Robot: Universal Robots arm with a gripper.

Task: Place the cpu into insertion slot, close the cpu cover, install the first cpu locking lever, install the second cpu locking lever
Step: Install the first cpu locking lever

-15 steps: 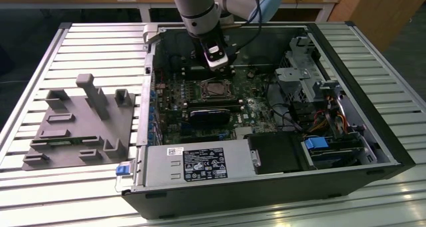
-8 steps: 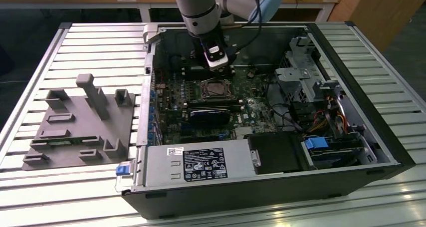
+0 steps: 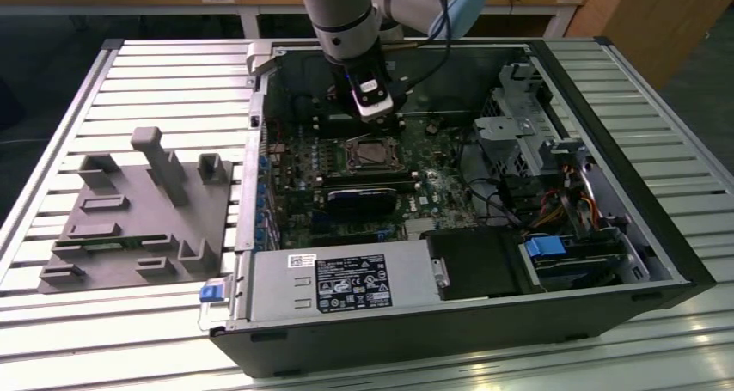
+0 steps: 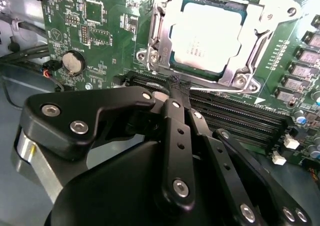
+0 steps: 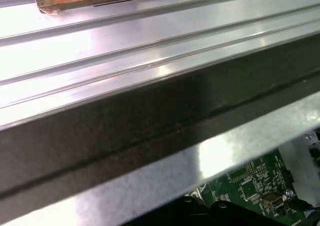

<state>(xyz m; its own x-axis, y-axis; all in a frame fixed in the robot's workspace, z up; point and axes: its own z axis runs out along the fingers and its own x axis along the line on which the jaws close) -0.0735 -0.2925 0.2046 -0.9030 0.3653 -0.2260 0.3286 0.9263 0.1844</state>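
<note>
Hanging over the open black steel computer case [image 3: 659, 202] on the ribbed aluminium surface [image 3: 149, 90], the grey jointed arm [image 3: 344, 21] holds its black linked metal fingers [image 4: 176, 116] at about 12 o'clock from the small square insertion slot [image 3: 351, 155] on the exterior view's clock face; in the second wrist view the fingers are drawn together with nothing we can make out between them, their tips just beside the near end of a thin silver wire lever [image 4: 225, 91]; the flat square cpu [image 4: 207, 33] with its pale metal top lies in the slot, and the thin silver cpu cover [image 4: 161, 40] lies down around its edges; we cannot tell whether that lever sits under its catch.

We judge a slip to be the main danger; the wire is thin and looks springy, so tips pushing off-centre could skate onto the long black memory slots [image 4: 235, 118] or the green circuit board [image 4: 100, 15] and scrape parts; a lever let go short of its catch could spring up and leave the cover loose; the black cable [image 3: 443, 30] at 3 o'clock of the arm could snag.

A white label [image 3: 350, 284] sits on the silver metal box [image 3: 270, 296] at 6 o'clock from the slot; its print, the board's white lettering and the cpu's faint marks are not legible to us.
</note>
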